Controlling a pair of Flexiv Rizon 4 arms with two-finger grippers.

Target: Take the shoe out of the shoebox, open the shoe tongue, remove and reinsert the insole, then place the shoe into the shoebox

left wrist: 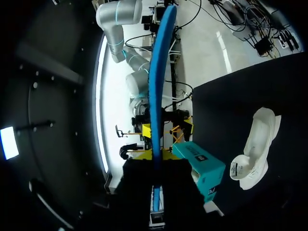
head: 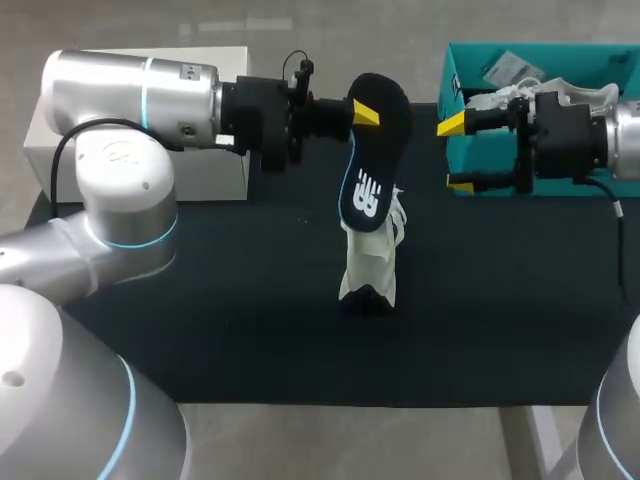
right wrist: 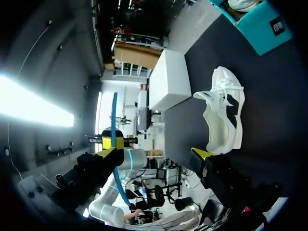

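Holding now, head view: we pinch the dark insole (head: 372,160) by its top end in our left fingers (head: 365,113), up in the air. We think it goes back in next.
Shoe: white, lying on the dark worktop (head: 200,300), apart from the teal shoebox (head: 455,75).
Right fingers (head: 452,126): wide apart, holding nothing, by the shoebox.
Left wrist view: the insole (left wrist: 156,86) looks like a thin blue strip.
Right wrist view: the shoe (right wrist: 221,115) lies ahead of our wide fingers.
Next move: aim the insole into the shoe's mouth, and maybe steady the shoe.
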